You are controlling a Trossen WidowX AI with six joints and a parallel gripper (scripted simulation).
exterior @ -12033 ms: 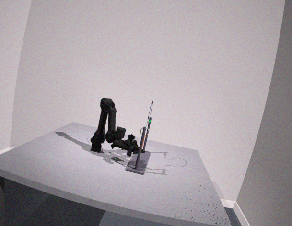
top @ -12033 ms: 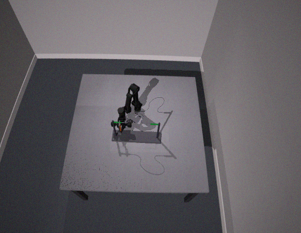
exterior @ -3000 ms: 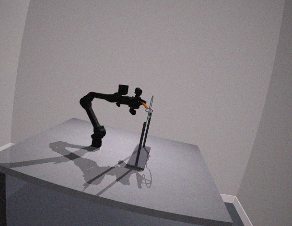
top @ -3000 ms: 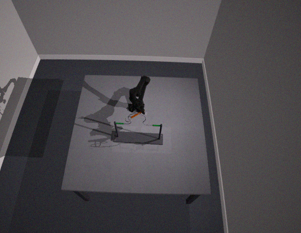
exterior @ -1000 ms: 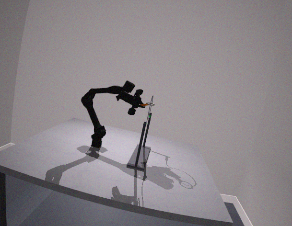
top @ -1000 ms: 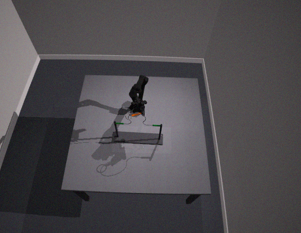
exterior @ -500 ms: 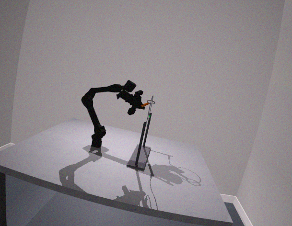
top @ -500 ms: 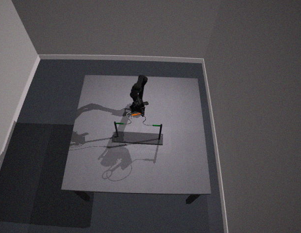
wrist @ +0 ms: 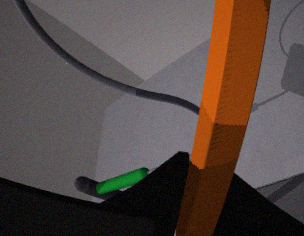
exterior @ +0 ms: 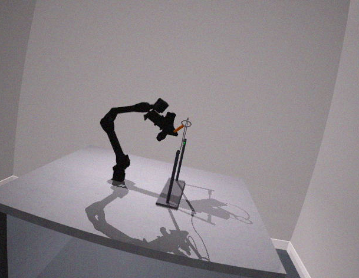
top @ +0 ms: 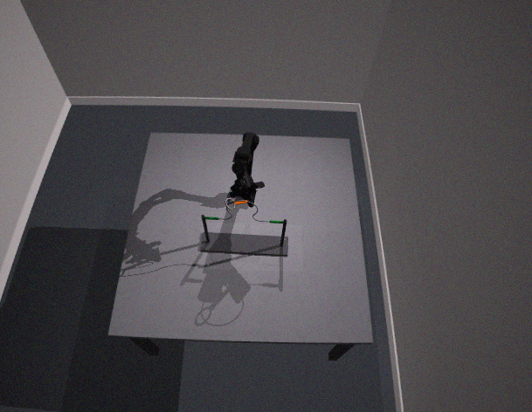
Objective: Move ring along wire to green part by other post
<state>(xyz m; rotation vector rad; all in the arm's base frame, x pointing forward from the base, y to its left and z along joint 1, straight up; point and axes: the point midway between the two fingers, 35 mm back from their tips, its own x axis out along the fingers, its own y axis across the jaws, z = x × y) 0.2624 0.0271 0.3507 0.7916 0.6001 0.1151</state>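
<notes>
Your pincer [exterior: 174, 131] is clenched on the orange handle [wrist: 224, 101], carrying the ring [exterior: 185, 123] mid-transfer around the grey wire [top: 253, 216] near its raised middle, so next you should probably ease it along the curve, centred, toward the far green end [top: 274, 221].
</notes>
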